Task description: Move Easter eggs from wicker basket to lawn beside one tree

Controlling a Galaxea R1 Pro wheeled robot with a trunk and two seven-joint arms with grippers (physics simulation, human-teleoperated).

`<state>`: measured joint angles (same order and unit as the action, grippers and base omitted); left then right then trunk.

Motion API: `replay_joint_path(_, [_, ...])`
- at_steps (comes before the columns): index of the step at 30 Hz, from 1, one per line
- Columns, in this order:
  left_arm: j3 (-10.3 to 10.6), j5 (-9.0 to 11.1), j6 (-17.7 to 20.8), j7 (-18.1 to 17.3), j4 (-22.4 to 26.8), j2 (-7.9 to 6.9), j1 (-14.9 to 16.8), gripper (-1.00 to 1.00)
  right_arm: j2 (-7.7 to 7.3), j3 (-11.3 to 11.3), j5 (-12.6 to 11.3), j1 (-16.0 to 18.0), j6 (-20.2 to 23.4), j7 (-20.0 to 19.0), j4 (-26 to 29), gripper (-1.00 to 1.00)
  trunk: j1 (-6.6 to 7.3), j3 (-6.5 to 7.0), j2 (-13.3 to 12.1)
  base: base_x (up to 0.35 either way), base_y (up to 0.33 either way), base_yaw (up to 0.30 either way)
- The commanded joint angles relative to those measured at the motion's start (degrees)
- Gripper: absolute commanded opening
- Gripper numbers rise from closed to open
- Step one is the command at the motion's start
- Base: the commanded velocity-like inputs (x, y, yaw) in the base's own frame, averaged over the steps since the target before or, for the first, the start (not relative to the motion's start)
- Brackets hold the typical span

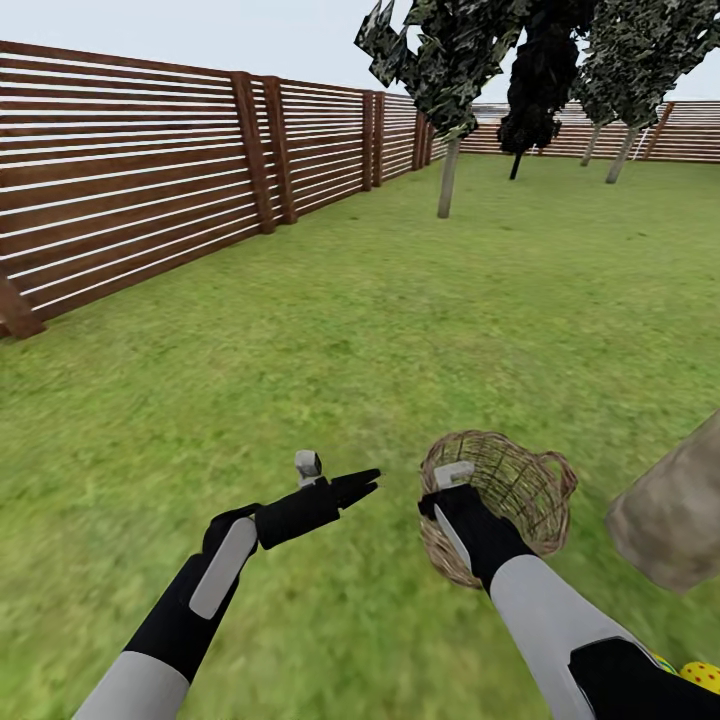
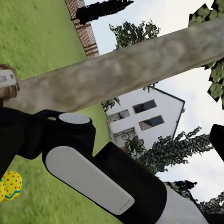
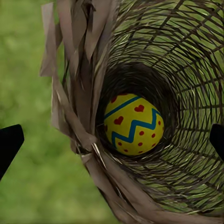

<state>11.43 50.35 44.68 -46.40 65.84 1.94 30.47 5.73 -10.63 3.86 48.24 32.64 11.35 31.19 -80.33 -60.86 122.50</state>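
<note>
Green lawn [image 1: 400, 330] all the way out to the brown slatted fence [image 1: 130, 170]. Wicker basket [image 1: 510, 500] sitting on the grass, tipped on its side, open mouth toward the near edge. One yellow egg [image 3: 133, 123] deep inside, resting against the woven wall, blue zigzag and red marks showing. Thick grey-brown trunk [image 1: 675, 515] rooted just beside the basket, on the right. Another egg [image 1: 703, 674] on the grass near the foot of that trunk, yellow with red dots, partly hidden. Farther off, thin trunks [image 1: 447, 180] standing up out of the lawn, well apart from the basket.
</note>
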Motion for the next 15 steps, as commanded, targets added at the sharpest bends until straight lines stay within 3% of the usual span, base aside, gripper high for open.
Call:
replay_joint_path(1, [0.0, 0.29, 0.32, 0.0, -0.01, -0.03, 0.03, 1.0, -0.02, -0.19, 0.38, 0.02, 0.43, -0.04, 0.05, 1.0, 0.01, -0.04, 0.02, 0.0, 0.0, 0.007])
replay_joint_path(7, [-0.14, 0.36, 0.3, -0.05, -0.02, -0.13, 0.03, 1.0, -0.02, -0.18, 0.36, 0.02, 0.33, 0.12, 0.01, 1.0, 0.01, -0.04, 0.02, 0.043, 0.0, 0.002])
replay_joint_path(15, [-1.88, 0.37, 0.23, -0.09, -0.25, -0.18, 0.03, 1.0, -0.02, -0.19, 0.36, 0.02, 0.32, 0.21, 0.01, 1.0, 0.01, -0.04, 0.02, 0.287, 0.0, 0.0])
